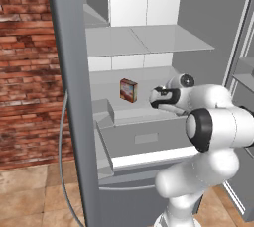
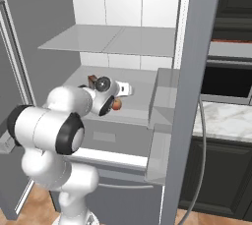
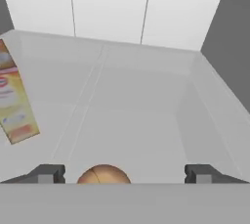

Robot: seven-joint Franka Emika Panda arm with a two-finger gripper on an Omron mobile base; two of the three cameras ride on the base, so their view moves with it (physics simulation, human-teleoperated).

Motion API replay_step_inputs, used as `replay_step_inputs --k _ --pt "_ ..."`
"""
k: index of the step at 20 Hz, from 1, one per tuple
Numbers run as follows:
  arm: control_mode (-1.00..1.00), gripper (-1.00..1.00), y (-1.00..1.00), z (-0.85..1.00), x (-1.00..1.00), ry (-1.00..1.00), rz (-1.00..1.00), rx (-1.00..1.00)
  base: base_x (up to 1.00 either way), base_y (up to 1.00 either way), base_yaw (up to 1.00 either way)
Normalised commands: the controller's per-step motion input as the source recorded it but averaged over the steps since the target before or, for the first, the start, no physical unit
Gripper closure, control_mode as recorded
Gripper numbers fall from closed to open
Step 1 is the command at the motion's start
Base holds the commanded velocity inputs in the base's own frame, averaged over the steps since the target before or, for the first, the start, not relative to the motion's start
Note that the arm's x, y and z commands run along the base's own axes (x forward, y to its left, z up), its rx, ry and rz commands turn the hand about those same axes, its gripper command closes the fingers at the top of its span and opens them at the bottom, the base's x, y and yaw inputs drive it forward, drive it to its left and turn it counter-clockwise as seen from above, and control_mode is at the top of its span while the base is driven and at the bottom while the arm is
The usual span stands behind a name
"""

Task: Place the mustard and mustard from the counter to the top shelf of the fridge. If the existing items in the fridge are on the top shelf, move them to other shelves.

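My gripper [image 3: 125,174] is open inside the fridge, low over the wide white shelf [image 1: 106,87] above the grey drawer [image 1: 144,139]. The red-orange apple [image 3: 103,174] lies between the spread fingertips [image 3: 46,174], nearer the left one and touching neither. In the right base view the apple [image 2: 117,104] peeks out under the hand. The small box [image 1: 128,90] with the reddish front stands upright on the same shelf, left of the hand; the box [image 3: 14,100] is at the left edge of the hand view. The grey two-panel top shelf [image 1: 149,40] is bare. Both mustard bottles are out of view.
The open fridge door [image 1: 69,97] stands close on the left with a brick wall [image 1: 25,72] beyond it. In the right base view the right fridge door borders the marble counter [image 2: 226,116] over dark cabinets. A door bin [image 2: 165,96] juts out beside the shelf.
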Motion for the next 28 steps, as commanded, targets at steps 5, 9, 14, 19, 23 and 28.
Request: replay_step_inputs --k 5,9,14,19,23,28 --pt "-1.0 -1.0 0.0 1.0 -0.48 0.0 -0.04 0.0 0.0 0.0 0.0" --pt "-1.0 -1.0 0.0 1.0 -1.0 0.0 -0.06 0.0 0.0 0.0 0.0" --pt "-1.0 -1.0 0.0 0.85 -1.0 0.0 -0.04 0.0 0.0 0.0 0.0" --pt "-1.0 -1.0 -0.04 0.65 -1.0 -0.03 -0.02 0.0 0.0 0.0 0.0" --pt "-1.0 -1.0 -0.08 0.53 -1.0 -0.01 -0.02 0.0 0.0 0.0 0.0" --pt "-1.0 -1.0 -0.03 0.33 -1.0 -0.01 0.0 0.0 0.0 0.0 0.0"
